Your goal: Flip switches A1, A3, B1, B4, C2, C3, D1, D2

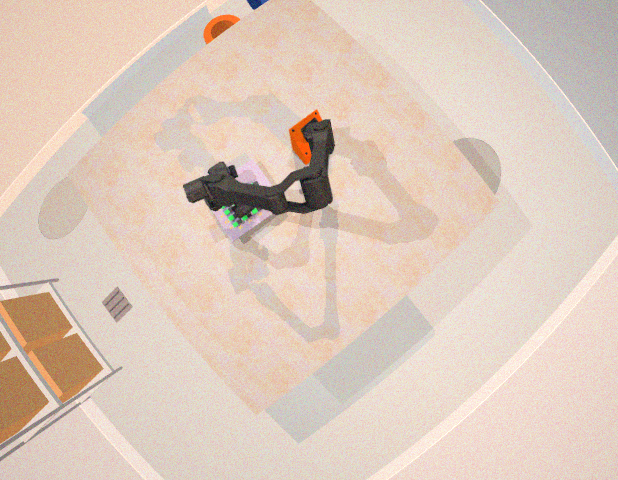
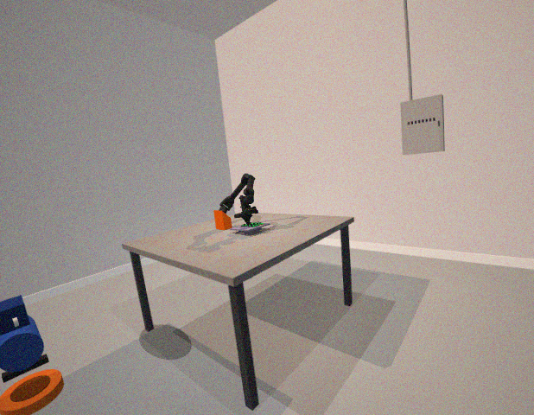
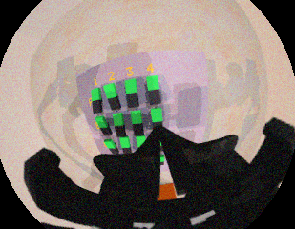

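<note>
The lilac switch panel (image 1: 255,167) (image 3: 185,62) lies on the table under the arm, with green and black switches and orange labels. In the wrist view, row A has A1 (image 3: 96,100), A2 (image 3: 112,96), A3 (image 3: 132,93) and A4 (image 3: 153,90). Below it are B1 (image 3: 103,125), B2 (image 3: 118,123), B3 (image 3: 136,122) and B4 (image 3: 157,114). My gripper (image 2: 248,223) (image 3: 158,128) is shut and empty, its tips low at the near end of B4, hiding that part. Contact is unclear. Row C shows partly; the fingers hide most of row D. Raised ends are hard to tell.
The orange base block (image 1: 299,139) (image 2: 222,220) (image 3: 166,192) stands on the table (image 1: 221,310) (image 2: 191,258) at the arm's foot. The arm (image 1: 247,195) (image 2: 247,183) reaches over the panel and hides part of it from above. The panel's right part bears no switches.
</note>
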